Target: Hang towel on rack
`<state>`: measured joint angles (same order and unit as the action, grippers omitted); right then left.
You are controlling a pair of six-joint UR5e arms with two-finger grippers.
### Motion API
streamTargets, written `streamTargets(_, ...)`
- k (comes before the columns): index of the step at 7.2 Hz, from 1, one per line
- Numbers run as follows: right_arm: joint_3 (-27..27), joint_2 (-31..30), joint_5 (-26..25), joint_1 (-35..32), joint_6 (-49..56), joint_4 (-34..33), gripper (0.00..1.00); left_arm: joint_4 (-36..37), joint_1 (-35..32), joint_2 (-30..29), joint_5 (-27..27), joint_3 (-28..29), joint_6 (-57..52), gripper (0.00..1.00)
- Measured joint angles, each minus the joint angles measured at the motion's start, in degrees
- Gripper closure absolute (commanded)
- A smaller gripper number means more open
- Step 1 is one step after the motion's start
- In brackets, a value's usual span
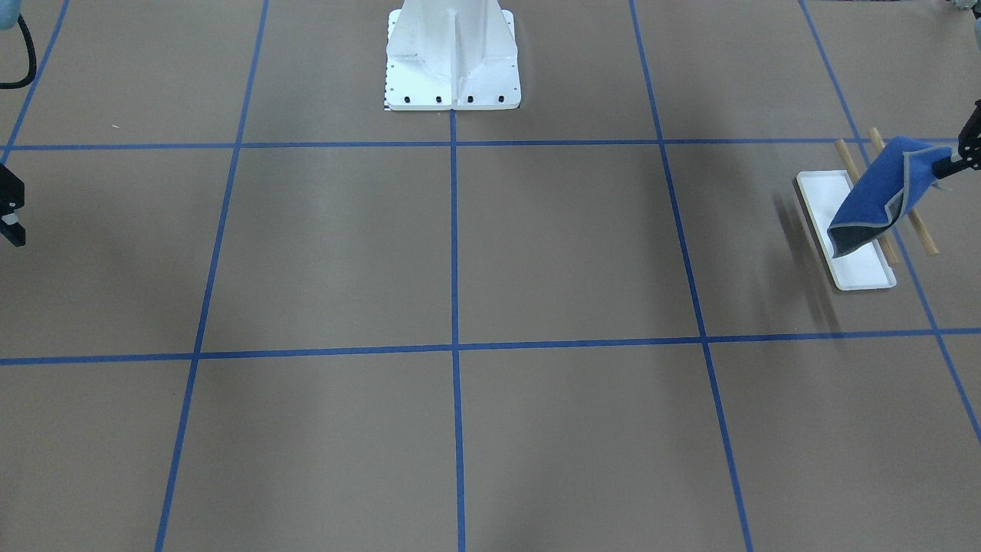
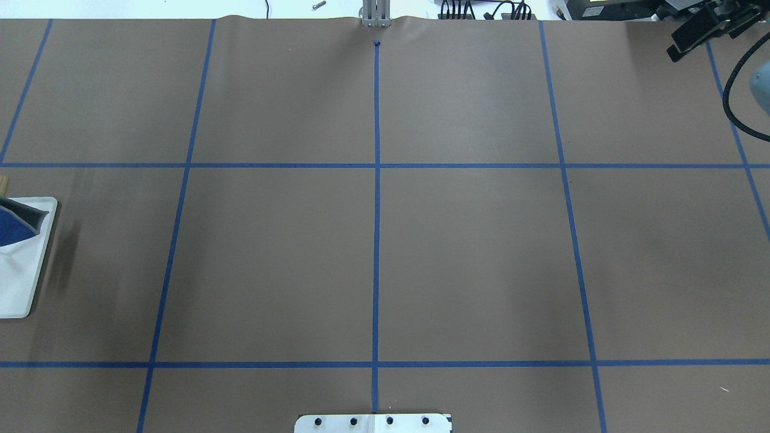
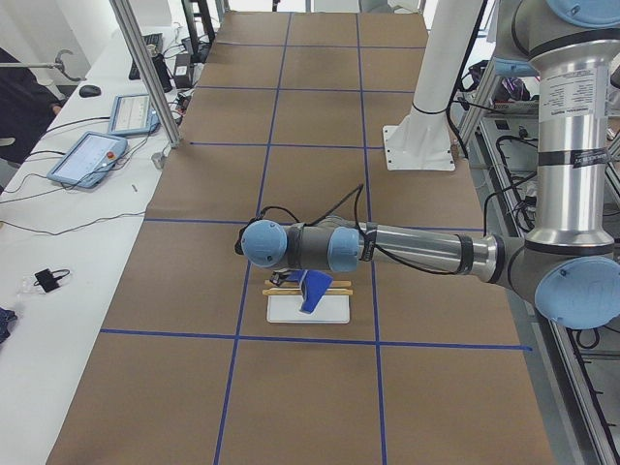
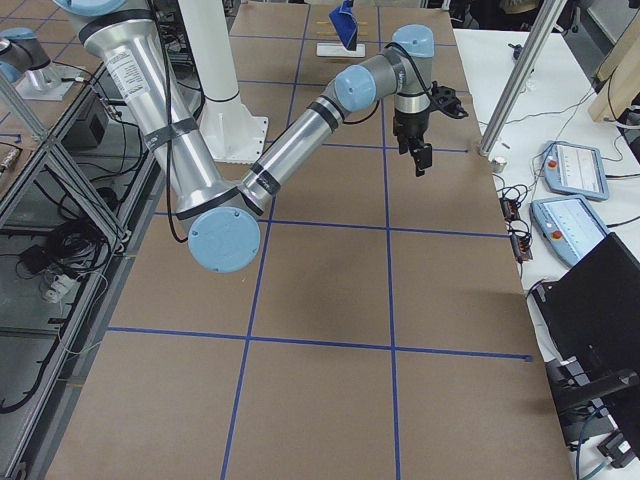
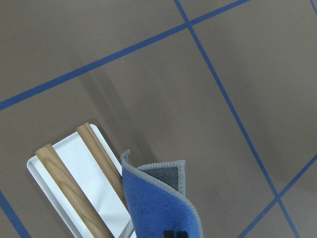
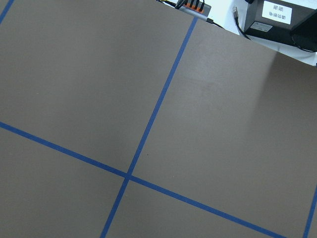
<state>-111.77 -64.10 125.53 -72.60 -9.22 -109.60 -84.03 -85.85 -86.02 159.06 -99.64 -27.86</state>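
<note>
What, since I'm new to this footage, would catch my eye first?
The bright-blue towel, pinched at a corner by the left gripper, dangles over the rack at the robot's left end of the table. The right gripper hangs empty at the far end, with the white pedestal between them.

No text can be read for certain. A white label point(image 6: 277, 12) on a black box point(image 6: 260, 29) past the table's far edge carries two lines of dark print, too blurred to make out. A fine-print sticker point(image 3: 560, 92) on the left arm point(image 3: 570, 194) is equally illegible.
</note>
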Motion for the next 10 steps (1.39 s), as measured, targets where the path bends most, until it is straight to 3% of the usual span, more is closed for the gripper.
streamTargets(9, 0.2, 0.21, 1.46, 0.0, -0.09, -0.08, 0.0, -0.43, 0.36, 2.26, 0.15, 0.13, 3.11, 1.0)
streamTargets(10, 0.25, 0.21, 1.47, 0.0, -0.09, -0.09, 0.0, -0.43, 0.78, 2.0, 0.13, 0.3, 3.84, 0.95)
